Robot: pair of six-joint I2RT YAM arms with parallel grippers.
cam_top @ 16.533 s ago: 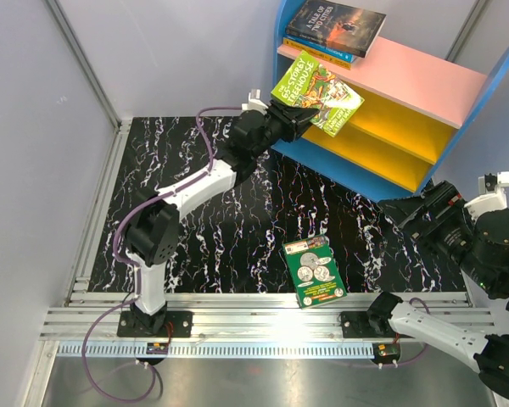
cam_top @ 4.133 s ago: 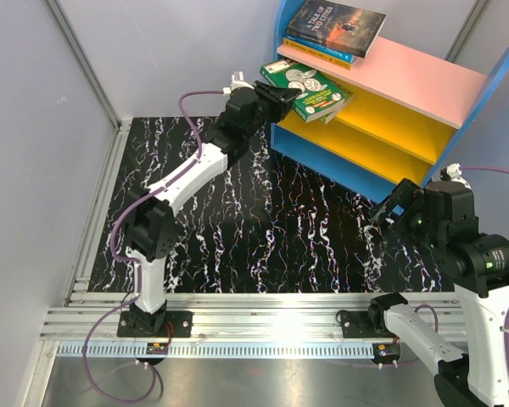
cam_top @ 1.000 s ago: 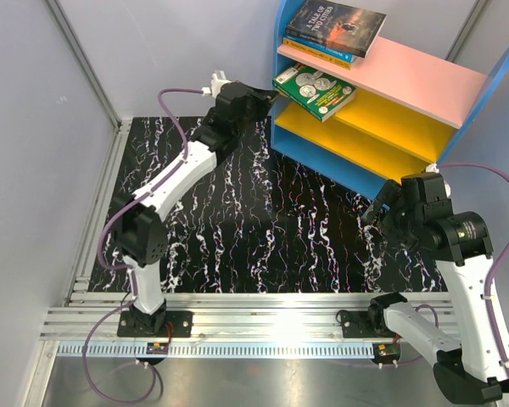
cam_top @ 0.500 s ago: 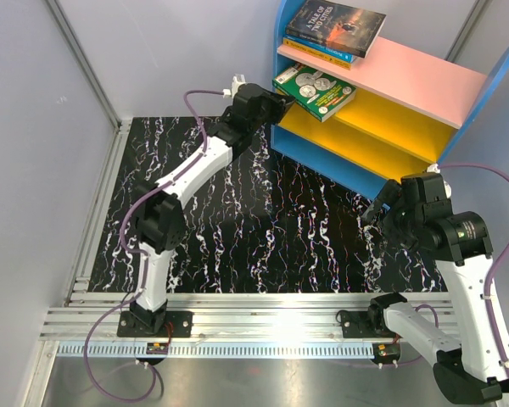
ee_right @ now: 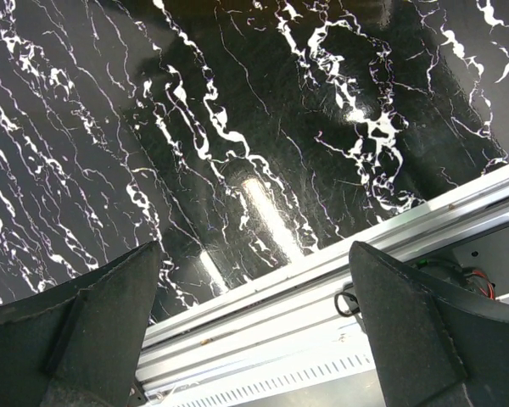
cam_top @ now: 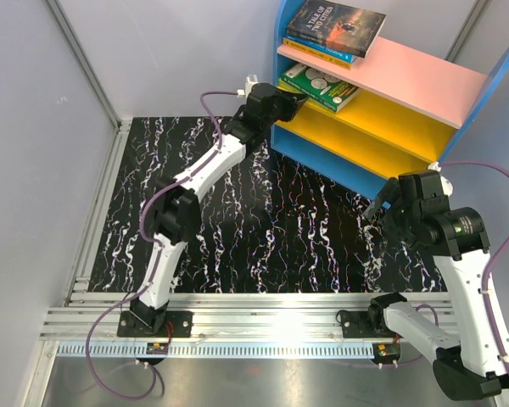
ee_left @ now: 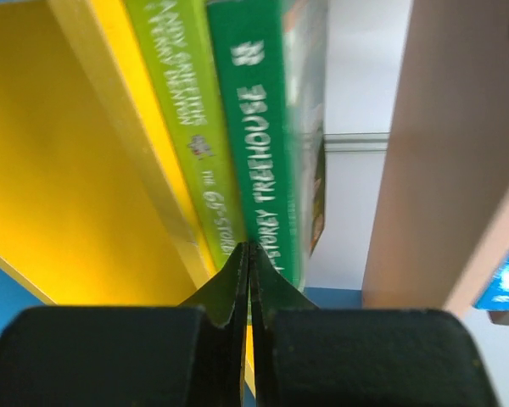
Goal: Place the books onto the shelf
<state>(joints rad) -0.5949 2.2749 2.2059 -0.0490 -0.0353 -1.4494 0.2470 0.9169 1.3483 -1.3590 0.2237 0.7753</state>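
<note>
— How do the left jaws stand?
— Pressed together and empty, tips right at the spines of the green book (ee_left: pixel 259 127) and the lime-green book (ee_left: pixel 195 119) beside it.
— Where do those two lie?
— Stacked flat on the upper yellow board (cam_top: pixel 382 114) of the shelf (cam_top: pixel 492 93), under its pink top (cam_top: pixel 424 80). Silver coins show on the green cover. The dark book (cam_top: pixel 338 24) rests on a blue book (cam_top: pixel 316 49) on the pink top.
— And the right jaws?
— Spread wide, holding nothing, above the marbled worktop (ee_right: pixel 237 102) near the aluminium rail (ee_right: pixel 322 280), well apart from the shelf.
</note>
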